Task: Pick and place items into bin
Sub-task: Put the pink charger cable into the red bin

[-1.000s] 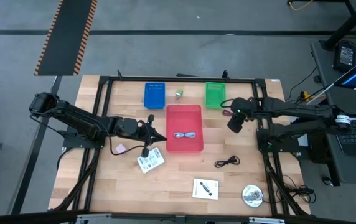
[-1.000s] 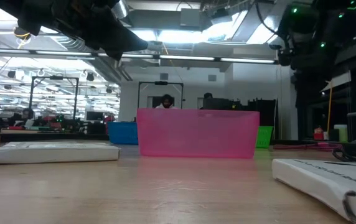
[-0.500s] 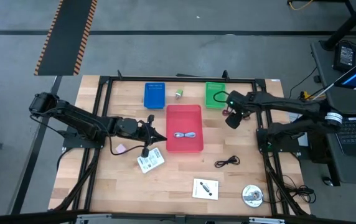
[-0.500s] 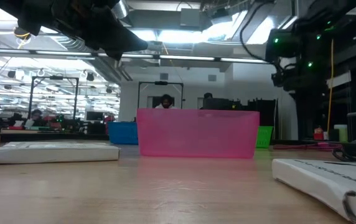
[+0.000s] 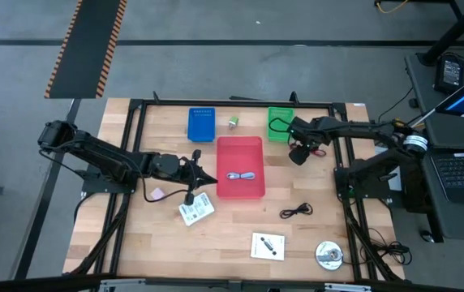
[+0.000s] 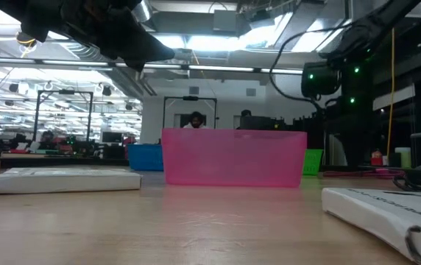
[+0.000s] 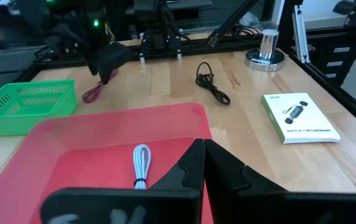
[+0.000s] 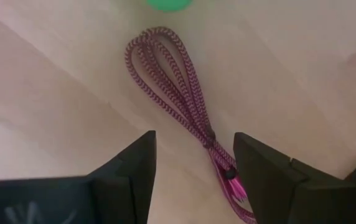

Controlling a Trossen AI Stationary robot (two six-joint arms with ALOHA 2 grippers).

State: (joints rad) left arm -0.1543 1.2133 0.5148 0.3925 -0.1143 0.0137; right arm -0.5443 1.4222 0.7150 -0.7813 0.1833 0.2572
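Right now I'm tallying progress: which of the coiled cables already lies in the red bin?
The white coiled cable, inside the red plastic bin. The black cable and the reddish braided cable lie on the wooden table.

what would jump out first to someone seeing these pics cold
The red bin at the table's middle, with a pale coiled cable lying in it. Next, the right gripper, fingers open, poised over a reddish coiled cable on the wood beside the green tray. The left gripper waits, fingers together, at the bin's left edge.
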